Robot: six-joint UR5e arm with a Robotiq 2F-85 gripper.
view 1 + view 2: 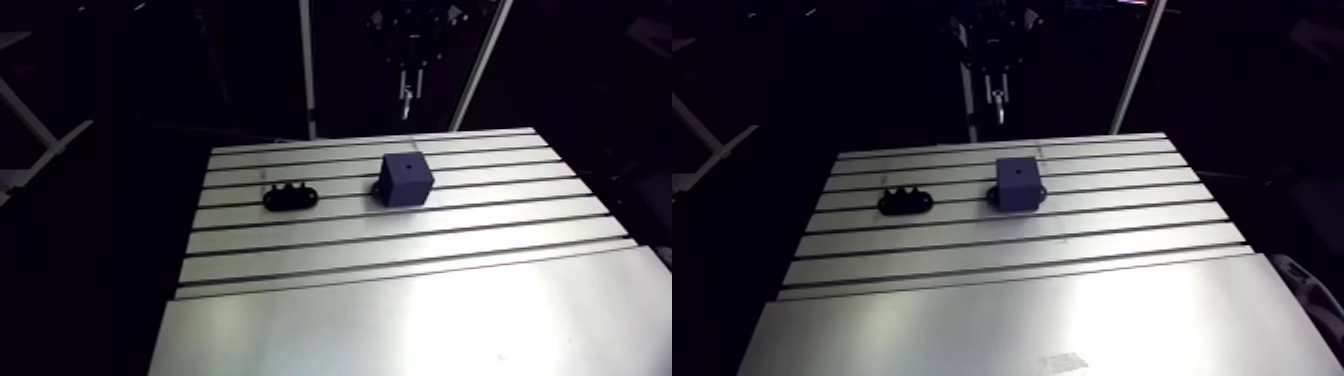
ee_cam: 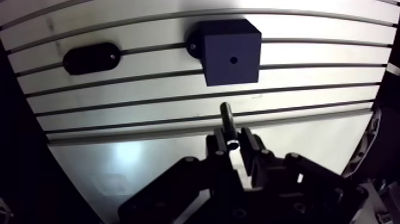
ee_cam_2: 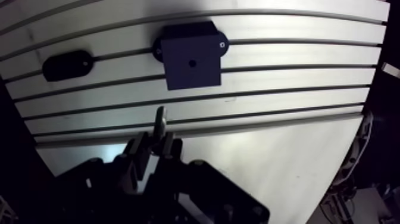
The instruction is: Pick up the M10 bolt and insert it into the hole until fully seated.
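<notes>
One M10 bolt is clamped between the two fingers of the gripper. The jaws are closed on its head end, and its dark shank sticks out ahead of the fingertips. In the wrist view the bolt hangs over the slotted aluminium table and its tip falls short of the block, so it is not in the hole.

One dark blue cube-shaped block sits ahead of the gripper. A single small round hole shows near the middle of its upper face, and the hole is open. Two mounting ears show at the block's base in the wrist view, one on each side, each with a light dot (probably a screw, too small to be sure).

One black oval holder lies beside the block, apart from it and on the same band of slots. In the arm view its top shows three small bumps (what they are cannot be made out).

The arm view shows the block and the holder side by side on the far half of the table. The near half is plain sheet with no slots.
</notes>
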